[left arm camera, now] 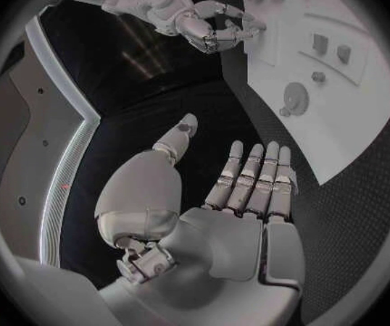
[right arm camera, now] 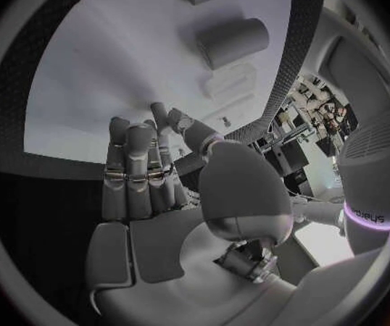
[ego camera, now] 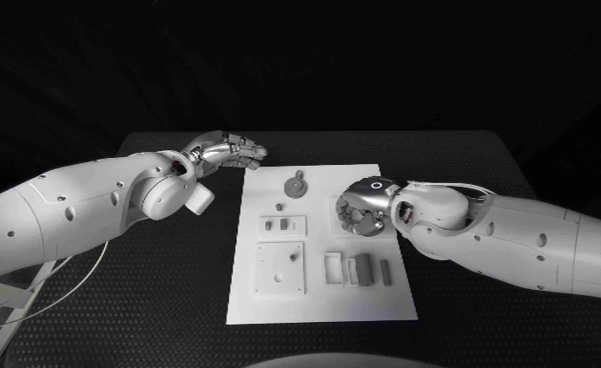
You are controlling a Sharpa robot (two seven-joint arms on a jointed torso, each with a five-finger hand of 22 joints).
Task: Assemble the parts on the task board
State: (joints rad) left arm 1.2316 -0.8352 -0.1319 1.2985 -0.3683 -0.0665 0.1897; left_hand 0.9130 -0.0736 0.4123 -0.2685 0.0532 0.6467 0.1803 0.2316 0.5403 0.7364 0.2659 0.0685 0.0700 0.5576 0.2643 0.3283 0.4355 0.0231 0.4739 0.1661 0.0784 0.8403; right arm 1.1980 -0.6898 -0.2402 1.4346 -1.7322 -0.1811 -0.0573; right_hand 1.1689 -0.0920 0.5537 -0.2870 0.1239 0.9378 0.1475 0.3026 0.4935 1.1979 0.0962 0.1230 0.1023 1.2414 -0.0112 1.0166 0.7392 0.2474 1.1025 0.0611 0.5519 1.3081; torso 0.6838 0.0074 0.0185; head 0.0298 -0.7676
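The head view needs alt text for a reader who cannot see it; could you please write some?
A white task board lies on a black table between two white robot arms. The right hand is down over the board's right edge, while the left hand hovers off its upper left corner. Small grey parts sit on the board.
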